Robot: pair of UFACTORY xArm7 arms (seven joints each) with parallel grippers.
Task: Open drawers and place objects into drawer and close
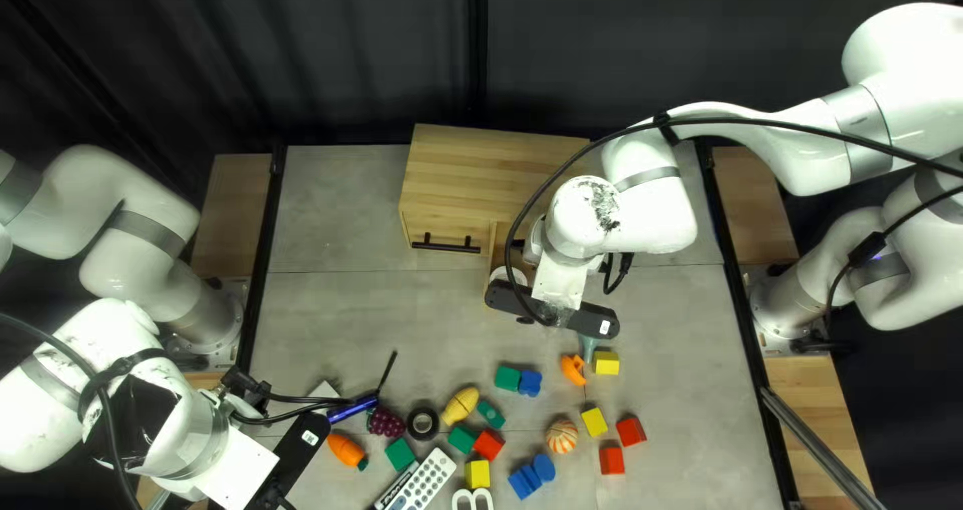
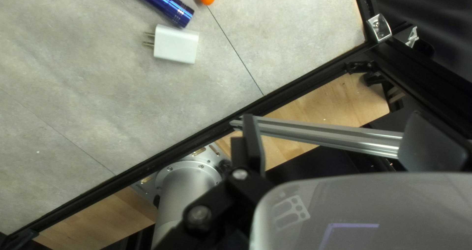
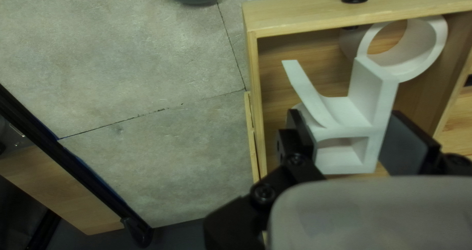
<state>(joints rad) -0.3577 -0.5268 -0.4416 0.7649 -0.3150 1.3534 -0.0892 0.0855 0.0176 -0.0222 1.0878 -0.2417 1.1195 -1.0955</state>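
In the top left view my right gripper point(image 1: 582, 317) hangs over the open drawer point(image 1: 493, 244) of the wooden cabinet point(image 1: 471, 174), its fingertips hidden. My right gripper point(image 3: 351, 137) is shut on a white part point(image 3: 364, 112) with a ring end, inside the drawer point(image 3: 251, 63) in the right wrist view. The cabinet's left drawer is closed, with a black handle point(image 1: 446, 244). My left gripper point(image 1: 298, 455) is near the table's left front. In the left wrist view that gripper point(image 2: 339, 142) is open and holds nothing; a white plug adapter point(image 2: 176, 44) and blue flashlight point(image 2: 160, 1) lie ahead.
Loose blocks, toy food, a black tape roll point(image 1: 423, 423), a white remote point(image 1: 426, 482) and an orange carrot point(image 1: 347, 451) cover the near middle of the table. A black rail point(image 2: 147, 169) edges the table beside my left gripper. My right arm's cable crosses over the cabinet.
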